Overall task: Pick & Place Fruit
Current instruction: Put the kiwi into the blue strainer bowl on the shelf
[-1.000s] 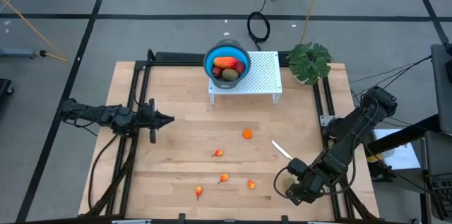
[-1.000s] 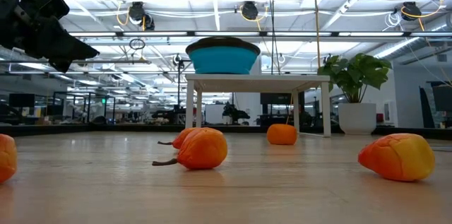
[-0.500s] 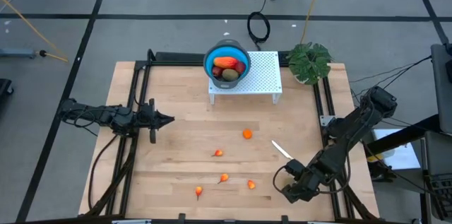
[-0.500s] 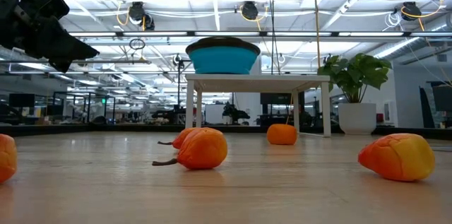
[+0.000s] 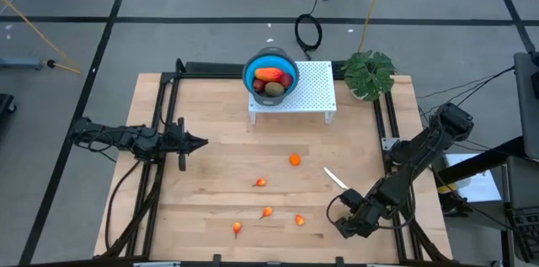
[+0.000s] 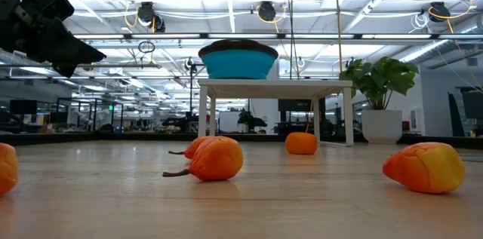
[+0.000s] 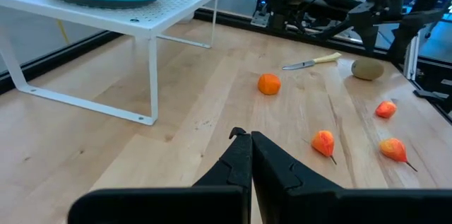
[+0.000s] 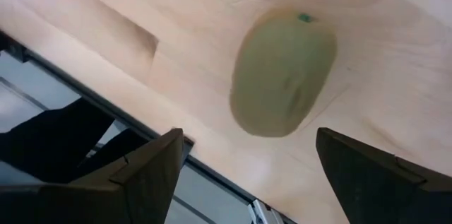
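A brown-green oval fruit (image 8: 282,72) lies on the wood near the table's front right corner, also seen in the left wrist view (image 7: 367,69). My right gripper (image 5: 339,216) hangs above it, open, pointing steeply down, with one finger (image 8: 152,167) on either side of the fruit and clear of it. An orange ball (image 5: 294,160) and several small orange-red pears (image 5: 267,211) lie mid-table. More fruit (image 5: 270,80) fills the blue bowl (image 5: 251,66). My left gripper (image 5: 198,141) waits, shut, at the table's left.
The bowl stands on a white perforated rack (image 5: 313,90) at the table's far middle, with a potted plant (image 5: 369,73) to its right. A pale-handled knife (image 5: 335,178) lies just beyond my right gripper. The table's front edge (image 8: 106,104) runs close by the oval fruit.
My right gripper has come down toward the oval fruit and has rolled a little. The fruit on the table and my left arm have kept still.
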### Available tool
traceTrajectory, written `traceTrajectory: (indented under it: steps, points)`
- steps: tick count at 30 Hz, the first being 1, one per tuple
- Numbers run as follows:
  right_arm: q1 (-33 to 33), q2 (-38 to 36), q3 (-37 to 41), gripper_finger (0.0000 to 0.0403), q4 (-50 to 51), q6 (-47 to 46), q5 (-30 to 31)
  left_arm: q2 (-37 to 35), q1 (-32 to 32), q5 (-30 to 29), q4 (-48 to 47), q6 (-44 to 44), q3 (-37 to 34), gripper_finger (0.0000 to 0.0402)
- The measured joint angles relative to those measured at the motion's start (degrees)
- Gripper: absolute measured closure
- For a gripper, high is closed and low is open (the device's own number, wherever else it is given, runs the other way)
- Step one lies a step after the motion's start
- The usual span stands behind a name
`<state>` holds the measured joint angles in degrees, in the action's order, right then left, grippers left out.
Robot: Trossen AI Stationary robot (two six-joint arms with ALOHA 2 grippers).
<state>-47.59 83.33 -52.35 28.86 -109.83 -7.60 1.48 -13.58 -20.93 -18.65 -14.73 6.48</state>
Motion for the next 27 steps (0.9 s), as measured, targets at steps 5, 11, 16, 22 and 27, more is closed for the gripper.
traceTrajectory:
  steps: [5, 11, 16, 22, 27]
  points:
    - [0.02, 0.01, 1.42, 0.0089, -0.86, -0.59, 0.11, 0.0, 0.0, 0.0, 0.0, -0.01, 0.0, 0.0396]
    - [0.84, 0.0, 2.85, 0.0089, -1.29, -0.64, 0.43, 0.0, 0.0, 0.0, 0.02, -0.01, 0.0, 0.0396]
    - [1.46, 0.02, 3.56, 0.0089, -1.91, 0.19, 0.36, 0.0, 0.0, 0.0, 0.0, -0.01, 0.0, 0.0396]
    - [1.44, 0.02, 6.32, 0.009, -5.65, -0.03, 0.3, 0.0, 0.0, -0.02, 0.0, -0.01, 0.0, 0.0396]
    - [1.44, 0.02, 8.9, 0.009, -9.46, -1.06, 0.27, 0.0, 0.0, -0.04, 0.0, 0.0, 0.0, 0.0396]
